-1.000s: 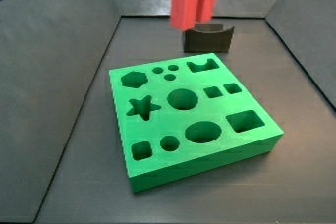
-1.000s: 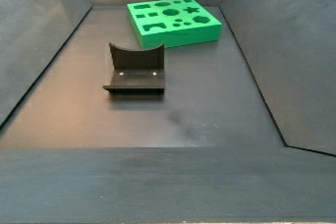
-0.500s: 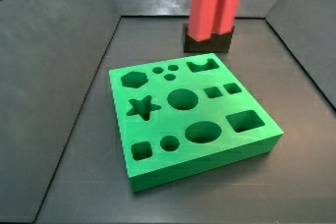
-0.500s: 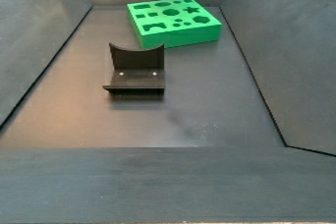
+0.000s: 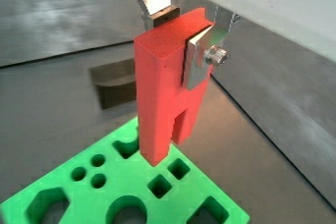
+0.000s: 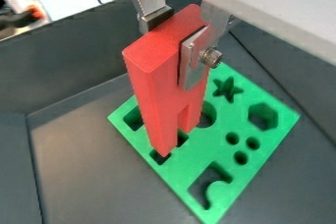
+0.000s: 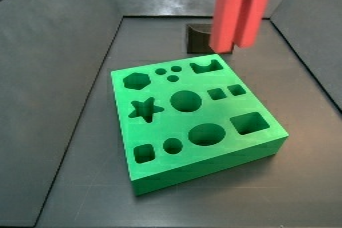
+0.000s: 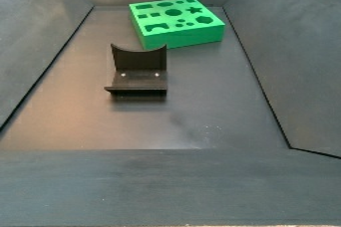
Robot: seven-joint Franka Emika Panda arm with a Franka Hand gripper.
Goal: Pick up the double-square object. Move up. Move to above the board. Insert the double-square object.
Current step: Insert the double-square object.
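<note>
In a side view the board (image 7: 195, 118) sits left of centre on the floor, with the fixture (image 7: 198, 38) just behind it. To the right, the double-square object (image 7: 243, 10) hangs upright above the far right edge, clamped by the gripper (image 5: 184, 33), probably held vertical so it drops straight into its slot.

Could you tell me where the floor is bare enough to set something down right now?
Bare floor lies between the fixture and the near wall. The far end is crowded: the board sits there, with the gripper holding the double-square object above it.
</note>
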